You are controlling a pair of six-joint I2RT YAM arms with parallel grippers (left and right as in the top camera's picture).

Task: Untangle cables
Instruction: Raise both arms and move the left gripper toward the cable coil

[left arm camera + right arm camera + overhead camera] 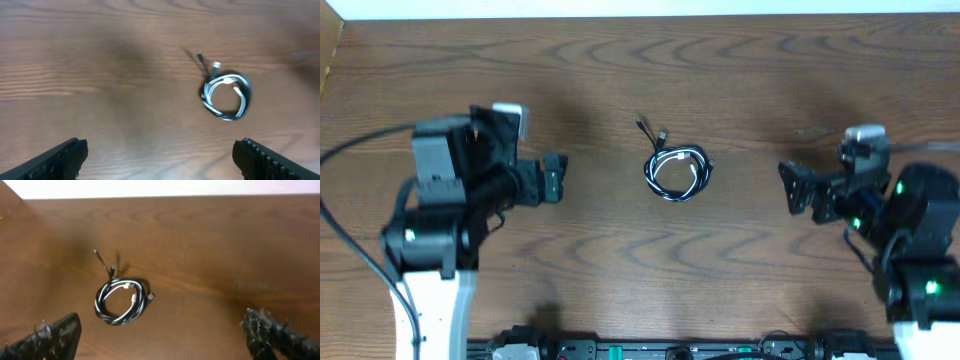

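Lying tangled: 3 cables (676,158), tbl (620,60) ctr

Your left arm (438,200), a black jointed body on a white lower segment, stands at the left side and reaches toward the middle. Its black two-finger left gripper (556,178) points to the right, and both jaws stand wide apart with nothing between them. In the left wrist view, its ridged black fingers (60,159) sit at the two lower corners. Your right arm (915,215), black with small green lights, mirrors this pose from the right side. Its black right gripper (788,188) points to the left, spread fully and holding nothing.
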